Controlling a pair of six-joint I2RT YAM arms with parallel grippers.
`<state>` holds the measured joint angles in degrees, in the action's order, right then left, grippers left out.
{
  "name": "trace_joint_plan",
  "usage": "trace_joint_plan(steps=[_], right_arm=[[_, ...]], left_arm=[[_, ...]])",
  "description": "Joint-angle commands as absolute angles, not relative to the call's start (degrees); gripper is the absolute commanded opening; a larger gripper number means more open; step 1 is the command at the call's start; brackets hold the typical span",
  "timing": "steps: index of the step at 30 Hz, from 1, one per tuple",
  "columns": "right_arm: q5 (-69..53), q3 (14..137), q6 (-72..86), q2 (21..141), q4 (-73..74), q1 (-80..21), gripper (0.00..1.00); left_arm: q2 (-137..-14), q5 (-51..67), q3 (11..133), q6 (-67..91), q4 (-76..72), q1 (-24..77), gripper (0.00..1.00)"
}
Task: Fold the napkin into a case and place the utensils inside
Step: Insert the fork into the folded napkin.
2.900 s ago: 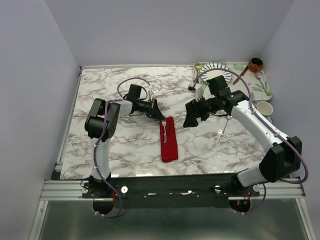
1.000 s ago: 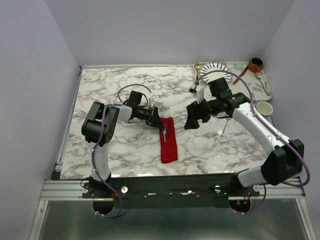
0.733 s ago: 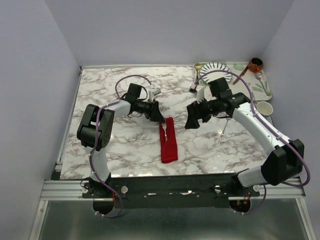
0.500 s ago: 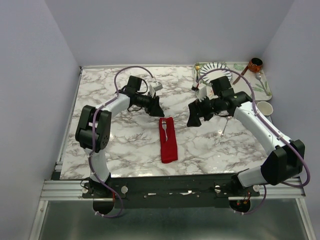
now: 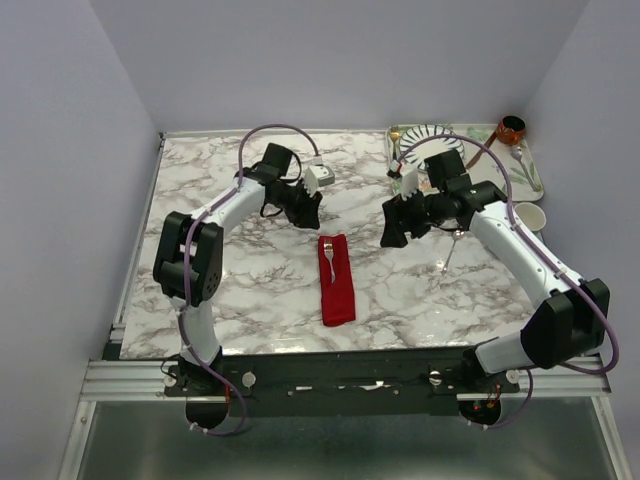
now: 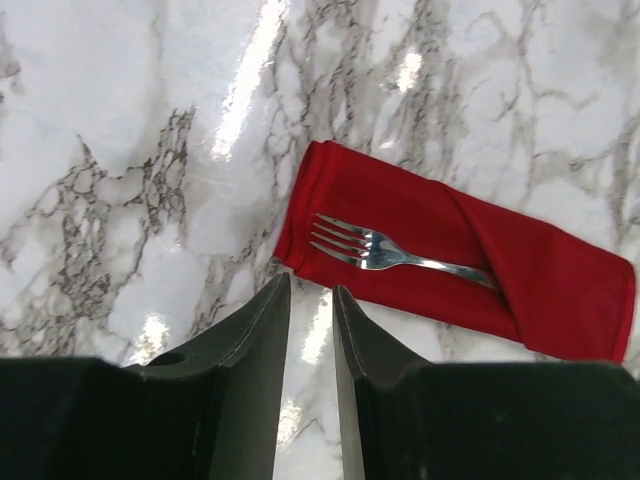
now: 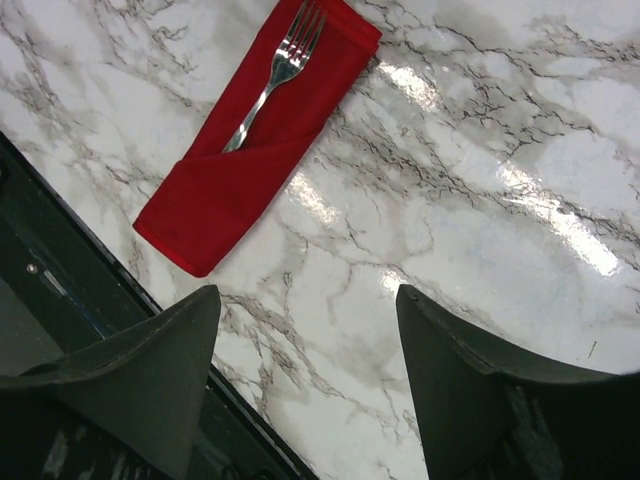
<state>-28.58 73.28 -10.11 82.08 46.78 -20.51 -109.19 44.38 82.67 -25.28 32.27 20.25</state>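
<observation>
The napkin is folded into a narrow red case (image 5: 337, 285) lying lengthwise at the table's middle. A silver fork (image 5: 329, 258) lies on it, tines at the far end, handle tucked under a diagonal fold. In the left wrist view the fork (image 6: 390, 258) and case (image 6: 545, 285) lie just beyond my left gripper (image 6: 311, 285), whose jaws stand almost together, nothing between them. It hovers behind the case (image 5: 312, 212). My right gripper (image 5: 391, 234) is open and empty, right of the case; its view (image 7: 307, 295) shows the fork (image 7: 270, 85) and case (image 7: 215, 200). Another slim silver utensil (image 5: 447, 254) lies on the table further right.
A tray (image 5: 532, 178) at the back right holds a striped plate (image 5: 432, 134), a brown cup (image 5: 511, 128) and a spoon. A white cup (image 5: 528, 215) stands beside it. The table's near edge and metal rail (image 7: 60, 290) lie close below the case.
My left gripper was at the case's far end by the fork tines; it has drawn back toward the far side. The fork stays on the case. The right gripper shifted slightly right.
</observation>
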Motion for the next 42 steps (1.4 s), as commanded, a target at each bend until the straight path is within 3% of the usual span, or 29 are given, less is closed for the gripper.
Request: trace_joint_plan(steps=[1, 6, 12, 28, 42], right_arm=[[-26.0, 72.9, -9.8, 83.7, 47.2, -20.2, 0.77], [-25.5, 71.4, -8.7, 83.8, 47.4, -19.8, 0.77], [-26.9, 69.2, -7.9, 82.6, 48.0, -14.7, 0.77], [-30.1, 68.1, -7.0, 82.3, 50.9, 2.2, 0.81], [-30.7, 68.4, -7.6, 82.4, 51.9, 3.3, 0.83]], left_arm=[[-108.5, 30.6, 85.6, -30.8, 36.2, 24.1, 0.31], [-112.4, 21.9, 92.7, -34.3, 41.1, 26.9, 0.26], [-116.4, 20.3, 97.6, -40.2, 45.4, 29.4, 0.2], [-122.4, 18.5, 101.2, -44.6, 48.6, 33.8, 0.21], [-123.3, 19.0, 100.6, -45.5, 49.0, 35.3, 0.2]])
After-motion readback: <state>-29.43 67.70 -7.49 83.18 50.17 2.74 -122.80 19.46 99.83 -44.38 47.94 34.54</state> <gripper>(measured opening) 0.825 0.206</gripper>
